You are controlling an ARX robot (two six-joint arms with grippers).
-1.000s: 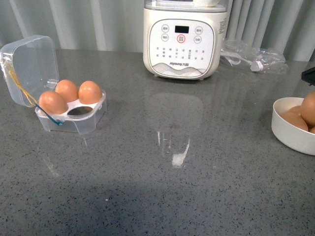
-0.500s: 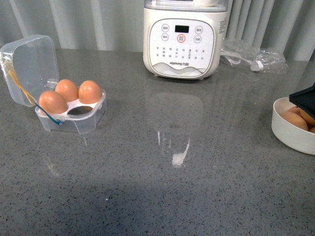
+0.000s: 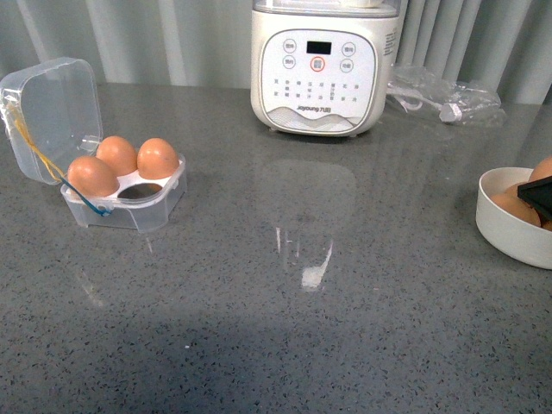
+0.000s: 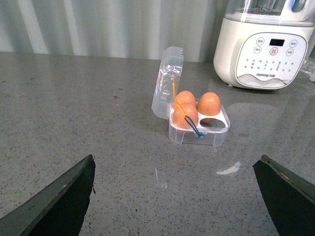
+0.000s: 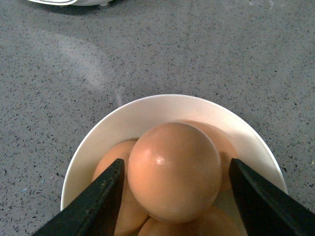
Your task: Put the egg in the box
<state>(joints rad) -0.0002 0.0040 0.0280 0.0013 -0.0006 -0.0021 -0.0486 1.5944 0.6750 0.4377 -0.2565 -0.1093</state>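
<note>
Right gripper (image 5: 175, 163) dropped over bowl (image 5: 162, 104), jaws wide astride the egg (image 5: 174, 172), not gripping.
Box (image 3: 129, 214) holds three eggs (image 3: 157, 159); near-right slot (image 3: 142, 191) empty. Left gripper (image 4: 174, 164) gapes.

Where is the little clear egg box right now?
In the front view the box sits open on the left side of the grey counter, left of the white cooker and far across from the white bowl.

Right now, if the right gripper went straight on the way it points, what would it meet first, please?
Probably the top egg in the white bowl, sitting between the right gripper's open fingers.
</note>
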